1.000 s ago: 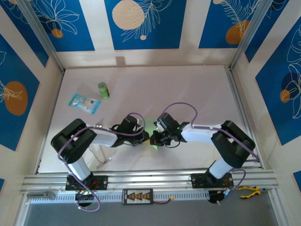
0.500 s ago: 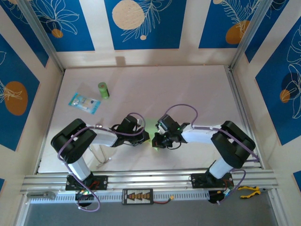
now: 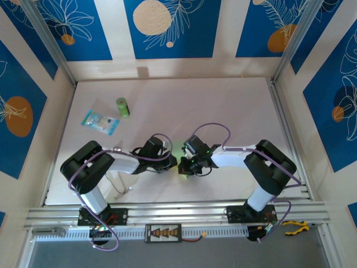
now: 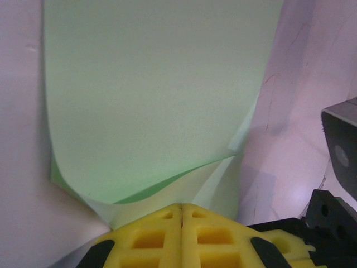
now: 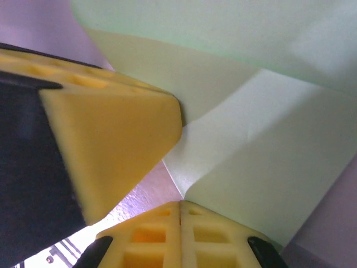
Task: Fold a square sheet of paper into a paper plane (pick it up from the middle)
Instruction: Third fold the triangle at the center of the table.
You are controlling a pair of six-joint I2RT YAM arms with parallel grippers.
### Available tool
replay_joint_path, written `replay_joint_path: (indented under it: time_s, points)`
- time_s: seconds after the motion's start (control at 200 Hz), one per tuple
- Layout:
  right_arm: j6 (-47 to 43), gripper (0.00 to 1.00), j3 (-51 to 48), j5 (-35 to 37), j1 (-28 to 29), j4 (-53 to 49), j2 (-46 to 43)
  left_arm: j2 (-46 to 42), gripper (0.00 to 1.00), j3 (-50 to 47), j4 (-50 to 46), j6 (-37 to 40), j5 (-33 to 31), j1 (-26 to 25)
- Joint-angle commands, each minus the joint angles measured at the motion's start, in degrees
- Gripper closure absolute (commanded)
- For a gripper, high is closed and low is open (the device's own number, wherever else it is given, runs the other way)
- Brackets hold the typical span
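The square sheet of paper (image 4: 162, 95) is pale green and curls up off the table in the left wrist view, one layer bowed over another. My left gripper (image 4: 182, 207) is shut, its yellow fingertips pinching the sheet's near edge. In the right wrist view my right gripper (image 5: 179, 205) is shut on another edge of the paper (image 5: 268, 162), with a yellow finger of the left gripper (image 5: 111, 139) close beside it. From above, the left gripper (image 3: 173, 162) and right gripper (image 3: 183, 166) meet tip to tip at the table's near middle, a sliver of paper (image 3: 178, 149) showing between them.
A small green cylinder (image 3: 122, 106) and a clear blue-printed packet (image 3: 100, 121) lie at the far left of the table. The pale tabletop (image 3: 223, 106) stretches beyond the grippers. A metal rail (image 3: 178, 211) runs along the near edge.
My right gripper has shifted a little left, closer to the left gripper, and less of the green paper shows between them. The left arm has stayed put.
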Motion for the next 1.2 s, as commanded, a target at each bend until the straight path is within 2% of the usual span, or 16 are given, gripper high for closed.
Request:
replay_joint_path:
  time_s: [0.0, 0.34, 0.705, 0.865, 0.985, 1.196]
  points:
    - [-0.2, 0.94, -2.7, 0.1, 0.4, -1.0, -0.2, 0.5, 1.00, 0.2, -2.9, 1.2, -1.6, -0.3]
    - [1.5, 0.93, -12.8, -2.8, 0.5, 3.9, -5.6, 0.9, 1.00, 0.2, -3.0, 1.2, -1.5, -0.2]
    - [-0.5, 0.93, -17.2, 0.2, 0.1, -0.6, -11.5, 0.8, 1.00, -0.1, -2.1, 0.0, -2.0, -0.2]
    - [-0.4, 0.92, -16.7, -0.1, -0.4, -0.2, -17.8, 0.0, 1.00, -1.4, -0.5, -2.0, -3.4, -0.3]
    - [0.9, 0.92, -15.8, 0.3, -2.0, 0.6, -21.0, -1.2, 1.00, -4.0, 2.9, -5.9, -7.0, -1.3]
    - [2.7, 0.91, -10.4, -3.1, -3.4, 4.7, -16.1, -2.1, 1.00, -5.0, 5.0, -9.2, -11.8, -4.5]
